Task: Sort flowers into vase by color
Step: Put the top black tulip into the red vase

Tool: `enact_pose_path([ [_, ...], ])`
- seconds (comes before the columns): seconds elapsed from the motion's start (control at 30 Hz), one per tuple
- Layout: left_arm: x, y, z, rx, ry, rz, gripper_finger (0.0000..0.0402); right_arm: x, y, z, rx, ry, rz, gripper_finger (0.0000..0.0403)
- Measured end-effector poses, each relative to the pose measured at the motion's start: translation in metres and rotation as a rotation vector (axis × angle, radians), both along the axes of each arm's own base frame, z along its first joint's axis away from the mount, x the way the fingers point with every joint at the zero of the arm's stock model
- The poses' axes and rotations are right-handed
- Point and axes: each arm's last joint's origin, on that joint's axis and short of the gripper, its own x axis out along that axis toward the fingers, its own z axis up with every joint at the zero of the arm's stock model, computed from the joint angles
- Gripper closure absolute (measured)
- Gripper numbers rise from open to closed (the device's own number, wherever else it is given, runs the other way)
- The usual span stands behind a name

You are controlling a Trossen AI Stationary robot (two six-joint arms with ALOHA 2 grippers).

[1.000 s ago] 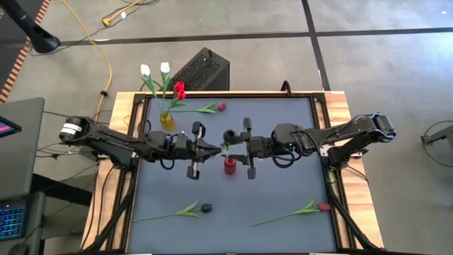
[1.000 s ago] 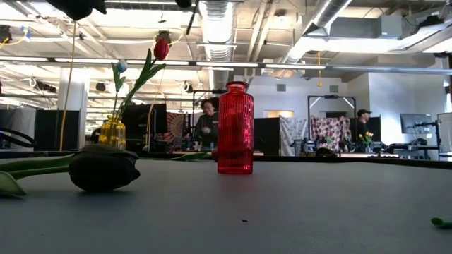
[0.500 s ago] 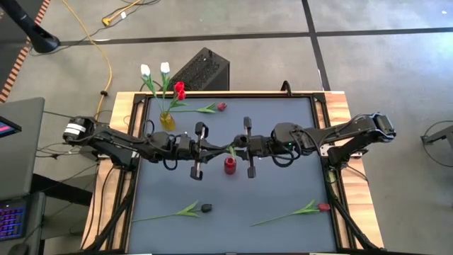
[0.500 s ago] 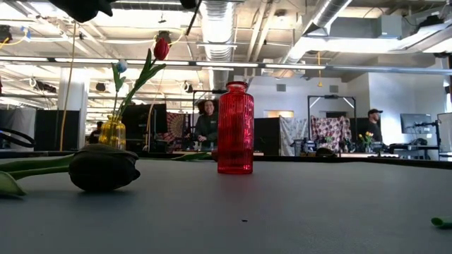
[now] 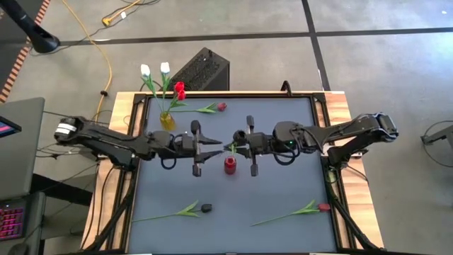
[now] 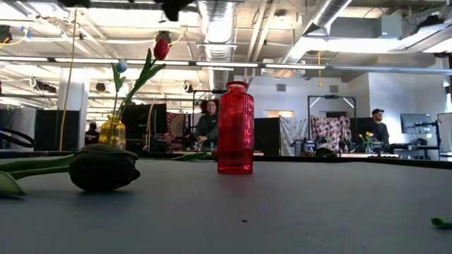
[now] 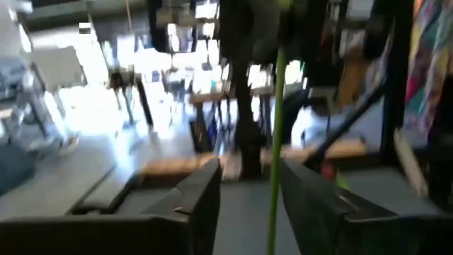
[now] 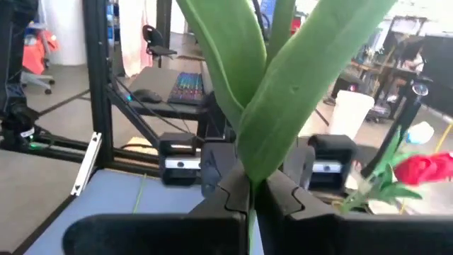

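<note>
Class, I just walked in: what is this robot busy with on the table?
It is sorting tulips into vases. Above the red vase in mid-table, the right gripper is shut on a green stem and leaves, while the left gripper stands open around the stem. The yellow vase already holds flowers; others lie loose on the table.

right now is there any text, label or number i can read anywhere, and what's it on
None can be read.
The red vase and yellow vase carry no label.
The monitor beside the table shows only colour, too small to read.
Signs and screens in the room behind the table are too blurred to read.
</note>
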Motion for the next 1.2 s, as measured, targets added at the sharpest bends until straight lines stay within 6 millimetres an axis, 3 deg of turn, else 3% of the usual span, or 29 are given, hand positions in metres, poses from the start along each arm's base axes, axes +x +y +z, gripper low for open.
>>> enact_pose_path([
  [0.17, -0.026, 0.003, 0.002, 0.002, 0.177, 0.012, 0.0243, -0.005, -0.010, -0.006, 0.058, 0.099, -0.036, 0.0368],
  [0.4, -0.049, 0.008, -0.005, -0.008, 0.366, 0.095, 0.0244, -0.007, -0.020, -0.016, 0.103, 0.216, -0.075, 0.0368],
  [1.2, -0.048, 0.010, -0.011, 0.020, 0.414, 0.169, 0.0244, -0.008, -0.013, -0.016, 0.131, 0.213, -0.049, 0.0367],
])
